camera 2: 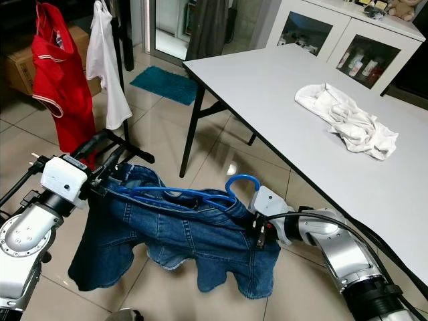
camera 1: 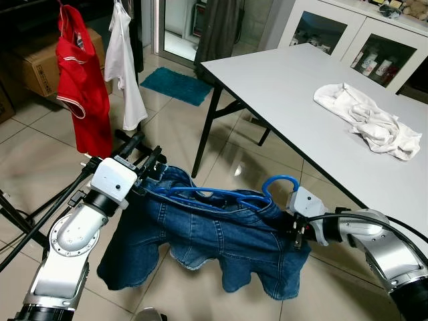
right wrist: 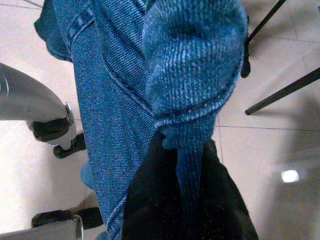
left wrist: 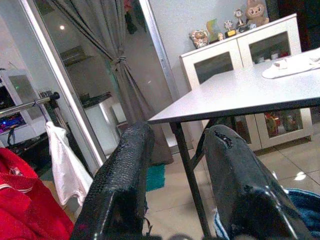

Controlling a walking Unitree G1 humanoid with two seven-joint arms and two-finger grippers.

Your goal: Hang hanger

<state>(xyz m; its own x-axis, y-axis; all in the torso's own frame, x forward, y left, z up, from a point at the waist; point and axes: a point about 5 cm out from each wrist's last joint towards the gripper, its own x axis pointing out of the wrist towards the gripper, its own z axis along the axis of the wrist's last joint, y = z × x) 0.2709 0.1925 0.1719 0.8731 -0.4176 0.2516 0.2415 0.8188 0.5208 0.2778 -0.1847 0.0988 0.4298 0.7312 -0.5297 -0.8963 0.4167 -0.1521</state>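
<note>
A pair of blue denim shorts (camera 1: 221, 241) hangs on a blue hanger (camera 1: 221, 196) stretched between my two grippers above the tiled floor. The hanger's hook (camera 1: 279, 182) sticks up near the right end. My right gripper (camera 1: 295, 231) is shut on the right end of the waistband; in the right wrist view the denim (right wrist: 195, 60) is pinched between its fingers (right wrist: 150, 200). My left gripper (camera 1: 146, 152) is at the waistband's left end, its fingers (left wrist: 125, 175) apart and pointing past the shorts toward the clothes rack. The denim touches it near the finger bases.
A clothes rack at the left carries a red garment (camera 1: 80, 93) and a white one (camera 1: 124, 67); its black legs (camera 1: 40, 207) cross the floor by my left arm. A grey table (camera 1: 301, 87) with a crumpled white cloth (camera 1: 371, 120) stands right. A teal mat (camera 1: 175, 85) lies beyond.
</note>
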